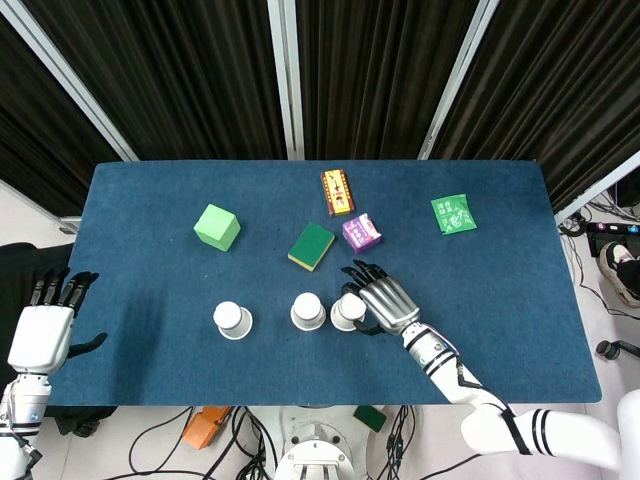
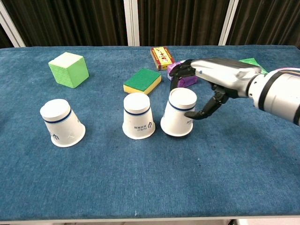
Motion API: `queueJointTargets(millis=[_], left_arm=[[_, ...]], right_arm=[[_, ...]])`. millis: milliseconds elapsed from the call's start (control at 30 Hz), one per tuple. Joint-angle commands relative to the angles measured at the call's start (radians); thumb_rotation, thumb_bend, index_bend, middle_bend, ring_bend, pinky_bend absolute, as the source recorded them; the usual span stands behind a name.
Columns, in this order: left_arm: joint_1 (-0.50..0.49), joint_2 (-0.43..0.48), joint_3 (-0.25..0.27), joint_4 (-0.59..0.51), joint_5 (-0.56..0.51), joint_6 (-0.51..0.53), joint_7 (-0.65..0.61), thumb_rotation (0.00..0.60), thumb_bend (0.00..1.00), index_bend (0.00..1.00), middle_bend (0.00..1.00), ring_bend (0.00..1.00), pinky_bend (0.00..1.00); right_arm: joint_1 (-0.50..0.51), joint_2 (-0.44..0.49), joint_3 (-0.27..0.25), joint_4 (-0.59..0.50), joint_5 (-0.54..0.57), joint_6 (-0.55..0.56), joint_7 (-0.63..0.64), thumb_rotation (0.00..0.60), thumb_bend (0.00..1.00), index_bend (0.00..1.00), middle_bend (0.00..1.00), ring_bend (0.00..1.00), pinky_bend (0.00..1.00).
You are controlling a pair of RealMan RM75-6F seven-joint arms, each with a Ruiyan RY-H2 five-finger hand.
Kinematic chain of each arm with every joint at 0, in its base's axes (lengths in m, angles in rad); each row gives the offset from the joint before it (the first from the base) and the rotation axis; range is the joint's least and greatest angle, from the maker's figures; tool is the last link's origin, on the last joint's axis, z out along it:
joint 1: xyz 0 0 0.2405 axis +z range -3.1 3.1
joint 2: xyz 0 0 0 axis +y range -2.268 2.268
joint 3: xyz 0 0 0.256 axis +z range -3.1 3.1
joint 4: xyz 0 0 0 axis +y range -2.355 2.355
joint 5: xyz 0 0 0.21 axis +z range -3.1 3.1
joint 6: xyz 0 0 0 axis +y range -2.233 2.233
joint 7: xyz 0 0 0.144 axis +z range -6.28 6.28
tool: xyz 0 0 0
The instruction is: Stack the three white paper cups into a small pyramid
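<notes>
Three white paper cups with a blue band are upside down in a row near the table's front. The left cup (image 1: 232, 320) (image 2: 61, 123) stands alone. Close beside the middle cup (image 1: 308, 311) (image 2: 138, 116) the right cup (image 1: 347, 311) (image 2: 178, 118) is held just off the table, leaning a little. My right hand (image 1: 380, 300) (image 2: 213, 77) grips that right cup, fingers curled behind it and thumb on its near side. Off the table's left edge my left hand (image 1: 45, 325) hangs with fingers spread, holding nothing; the chest view does not show it.
Behind the cups lie a green cube (image 1: 217, 227) (image 2: 69, 69), a green sponge (image 1: 312, 246) (image 2: 142, 81), a purple packet (image 1: 361, 232), a red-yellow box (image 1: 338, 191) (image 2: 162, 57) and a green sachet (image 1: 453, 214). The blue table (image 1: 500, 300) is bare to the right.
</notes>
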Motion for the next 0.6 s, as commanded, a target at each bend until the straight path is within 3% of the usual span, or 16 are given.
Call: queueJointTargets(millis=[33,433,600], left_arm=[[0.001,-0.003,0.001,0.007,-0.001,0.000,-0.006,0.600,0.00,0.14,0.16,0.08,0.00],[0.002,-0.016,0.003,0.040,0.000,-0.001,-0.034,0.600,0.00,0.14,0.16,0.08,0.00],[0.003,-0.018,0.004,0.047,0.002,-0.001,-0.039,0.600,0.00,0.14,0.16,0.08,0.00]], right_arm=[[0.011,-0.016,0.001,0.008,0.010,0.000,-0.014,0.600,0.45,0.45,0.18,0.07,0.18],[0.037,-0.068,-0.010,0.044,0.031,0.002,-0.046,0.600,0.45,0.42,0.18,0.07,0.17],[0.043,-0.073,-0.020,0.051,0.032,0.001,-0.055,0.600,0.45,0.33,0.18,0.07,0.15]])
